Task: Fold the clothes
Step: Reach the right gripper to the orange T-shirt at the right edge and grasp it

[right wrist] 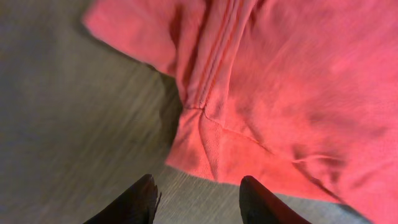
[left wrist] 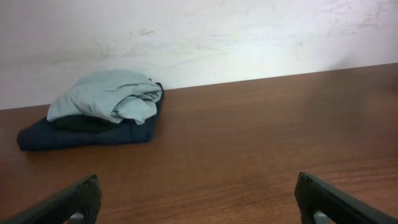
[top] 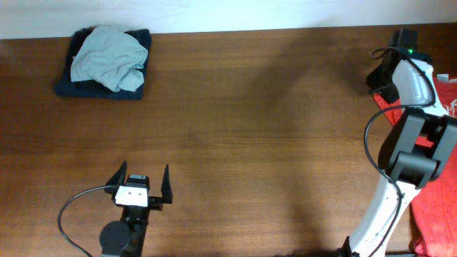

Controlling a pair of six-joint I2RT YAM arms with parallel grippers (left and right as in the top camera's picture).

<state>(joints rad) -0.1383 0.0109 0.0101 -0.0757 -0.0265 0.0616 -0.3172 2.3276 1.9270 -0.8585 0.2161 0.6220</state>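
nothing legible; the white print [top: 452, 107] on the clothes [top: 432, 214] is unreadable.

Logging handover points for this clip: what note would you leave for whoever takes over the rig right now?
Left gripper: open, empty, at the near left of the table.
Right gripper: jaws apart, just short of the hem of the orange-red shirt, nothing pinched.
The shirt lies bunched at the table's right edge, partly outside the overhead view. A light grey-blue garment sits crumpled on a navy garment at far left.
Done: no orange-red fold visible. Left: grasp, spread, fold.
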